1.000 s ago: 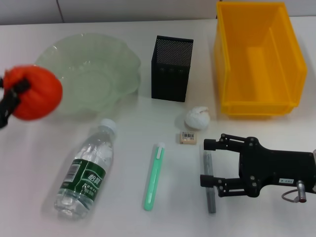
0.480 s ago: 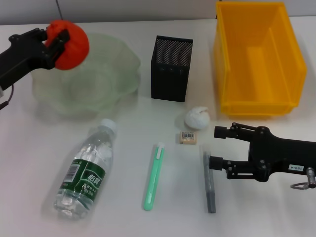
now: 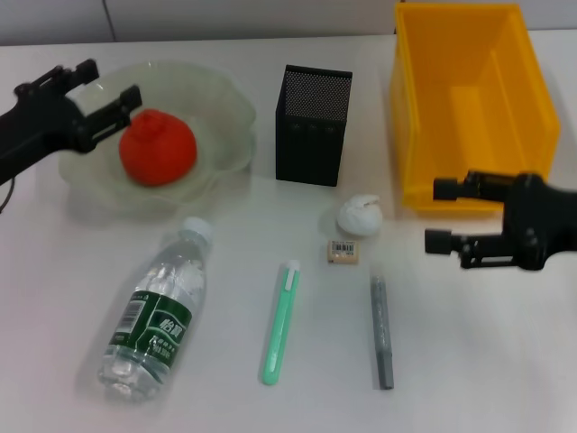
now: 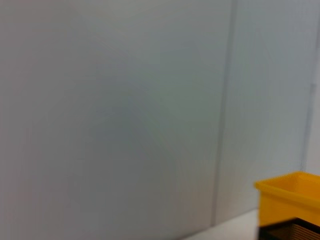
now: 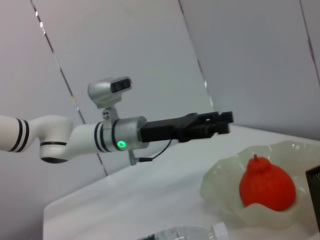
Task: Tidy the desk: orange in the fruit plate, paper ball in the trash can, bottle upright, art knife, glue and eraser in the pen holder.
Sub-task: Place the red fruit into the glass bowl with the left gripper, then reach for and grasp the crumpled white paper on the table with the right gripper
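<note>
The orange (image 3: 158,160) rests in the pale green fruit plate (image 3: 225,99). My left gripper (image 3: 113,81) hovers open just above and left of it, holding nothing. In the right wrist view the same left gripper (image 5: 200,125) hangs above the orange (image 5: 265,185). The bottle (image 3: 158,316) lies on its side at the front left. The paper ball (image 3: 361,215), eraser (image 3: 343,252), green art knife (image 3: 281,320) and grey glue stick (image 3: 382,329) lie on the table. My right gripper (image 3: 435,215) is open and empty, right of the paper ball. The pen holder (image 3: 313,126) stands mid-table.
The yellow trash can (image 3: 473,104) stands at the back right, just behind my right gripper; its corner (image 4: 290,200) shows in the left wrist view. A grey wall runs behind the table.
My left gripper has opened and let go of the orange, which now sits in the plate. My right gripper has drawn back from the glue stick toward the trash can, empty.
</note>
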Tool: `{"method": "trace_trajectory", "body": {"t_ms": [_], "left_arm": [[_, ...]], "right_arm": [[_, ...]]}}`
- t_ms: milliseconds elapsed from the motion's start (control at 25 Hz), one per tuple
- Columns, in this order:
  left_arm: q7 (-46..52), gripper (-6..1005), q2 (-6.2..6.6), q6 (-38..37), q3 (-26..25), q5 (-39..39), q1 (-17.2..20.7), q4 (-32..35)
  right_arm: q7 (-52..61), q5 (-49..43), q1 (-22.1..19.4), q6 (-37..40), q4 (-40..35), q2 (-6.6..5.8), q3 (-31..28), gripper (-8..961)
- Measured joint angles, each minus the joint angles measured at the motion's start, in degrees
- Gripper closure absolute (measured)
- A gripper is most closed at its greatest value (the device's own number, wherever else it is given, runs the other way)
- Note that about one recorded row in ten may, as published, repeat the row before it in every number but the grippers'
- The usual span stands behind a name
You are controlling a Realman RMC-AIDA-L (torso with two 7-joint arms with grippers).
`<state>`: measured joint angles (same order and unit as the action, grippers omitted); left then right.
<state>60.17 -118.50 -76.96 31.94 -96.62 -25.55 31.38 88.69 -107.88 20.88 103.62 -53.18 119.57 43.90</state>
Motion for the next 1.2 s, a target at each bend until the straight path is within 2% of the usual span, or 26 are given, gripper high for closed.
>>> {"method": "trace_trajectory", "body": {"t_ms": [40, 80, 120, 160, 240, 280, 320, 400, 520, 640, 680, 720, 840, 960, 1200], "left_arm": [[0.74, 464, 0.05, -1.44, 1.06, 0.0, 1.21, 1.58], [1.19, 428, 0.07, -3.59, 2.25, 0.0, 2.49, 3.1], [1.47, 314, 0.09, -6.02, 3.69, 0.0, 4.07, 4.74], [1.46, 201, 0.08, -8.25, 4.75, -0.01, 5.41, 5.66], [1.04, 197, 0.04, -11.11, 5.79, 0.06, 7.31, 6.38], [0.72, 195, 0.0, -11.71, 5.96, 0.08, 8.0, 6.29], [0.45, 193, -0.04, -12.05, 6.03, 0.07, 8.53, 5.98], [0.1, 189, -0.07, -12.11, 6.11, 0.02, 9.23, 4.91], [-0.01, 190, -0.01, -12.02, 6.16, -0.03, 9.61, 3.71], [-0.08, 190, 0.02, -12.1, 6.2, -0.05, 9.98, 3.57], [-0.09, 190, 0.03, -12.16, 6.21, -0.05, 10.13, 3.57], [-0.09, 191, 0.03, -12.16, 6.21, -0.06, 10.19, 3.58], [-0.11, 191, 0.02, -12.14, 6.3, -0.06, 10.27, 3.58], [-0.12, 192, -0.01, -11.8, 6.79, -0.06, 9.99, 3.52], [-0.58, 193, -0.11, -10.92, 7.79, -0.06, 9.62, 3.46]], "right_arm": [[4.0, -0.25, 0.31, 0.38, -4.15, -0.02, 0.86, 110], [12.14, -0.89, 0.91, 0.38, -11.99, -0.05, 2.99, 110], [12.14, -0.89, 0.91, 0.38, -11.99, -0.05, 2.99, 110], [16.96, -1.58, 1.34, 0.23, -16.46, -0.05, 4.62, 111], [25.64, -4.18, 2.8, -0.04, -25.09, -0.05, 8.74, 112], [31.54, -8.82, 5.02, -0.34, -32.56, -0.03, 13.85, 112], [31.54, -8.82, 5.02, -0.34, -32.56, -0.03, 13.85, 113], [36.14, -16.09, 8.25, -1.51, -37.22, -0.07, 20.32, 114], [43.06, -26.69, 14.38, -3.01, -38.33, -0.18, 28.3, 115], [50.92, -33.0, 19.09, -4.63, -36.01, 0.05, 34.97, 116], [59.65, -36.99, 20.3, -7.61, -35.12, 0.06, 39.96, 116], [59.65, -36.99, 20.3, -7.61, -35.12, 0.06, 39.96, 116], [71.7, -40.73, 21.09, -10.46, -34.85, 0.11, 44.94, 117], [77.64, -40.75, 20.76, -11.78, -34.99, 0.27, 46.98, 117], [80.56, -37.37, 17.19, -16.95, -34.19, 0.31, 48.21, 118]]}}
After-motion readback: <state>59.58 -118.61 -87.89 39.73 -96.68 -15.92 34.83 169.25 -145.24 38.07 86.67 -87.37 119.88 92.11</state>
